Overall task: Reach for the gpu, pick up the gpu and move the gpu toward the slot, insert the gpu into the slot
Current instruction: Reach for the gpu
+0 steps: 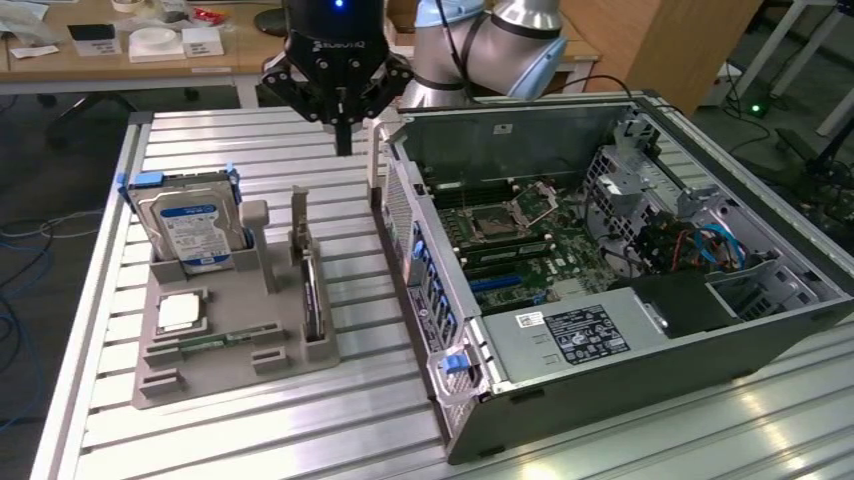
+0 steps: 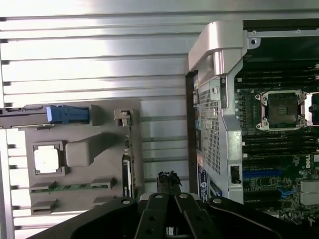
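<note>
Evidently the gpu (image 1: 310, 295) stands on its long edge in a groove of the grey holder (image 1: 160, 385), which lies on the slatted metal surface (image 1: 267, 430). Its pale bracket (image 1: 299, 215) rises at the end nearer the arm. I judge it light and stiff but delicate: it is a thin board with small parts on its faces, and it may tip if squeezed off centre. The upper edge, near the middle of its length, looks the safest place to take hold, away from the contact edge meant for the slot (image 1: 497, 283), which I take to be the blue strip inside the open computer case (image 1: 641, 340). The arm hangs with the wrist pointing straight down, high above the surface, between the holder and the case corner. The fingers (image 1: 344, 135) are pressed together with nothing between them, well apart from the gpu.
</note>
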Controlling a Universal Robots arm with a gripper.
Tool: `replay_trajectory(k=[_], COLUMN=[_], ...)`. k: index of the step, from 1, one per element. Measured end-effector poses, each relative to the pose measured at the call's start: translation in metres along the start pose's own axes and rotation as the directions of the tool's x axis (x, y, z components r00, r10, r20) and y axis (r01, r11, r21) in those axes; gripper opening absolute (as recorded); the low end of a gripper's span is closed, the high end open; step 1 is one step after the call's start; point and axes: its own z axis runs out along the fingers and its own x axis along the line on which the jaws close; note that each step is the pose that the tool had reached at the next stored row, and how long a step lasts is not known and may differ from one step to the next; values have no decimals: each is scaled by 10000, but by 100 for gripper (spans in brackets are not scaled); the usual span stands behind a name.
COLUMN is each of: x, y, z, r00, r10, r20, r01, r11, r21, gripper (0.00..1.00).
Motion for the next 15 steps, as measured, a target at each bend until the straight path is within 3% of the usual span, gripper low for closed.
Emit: replay_trajectory(k=[15], x=[391], y=[-25], z=[-10], r00=[10000], r10=[-15], r20=[-1], r01=[15], r11=[10000], r21=[-1], gripper=[11])
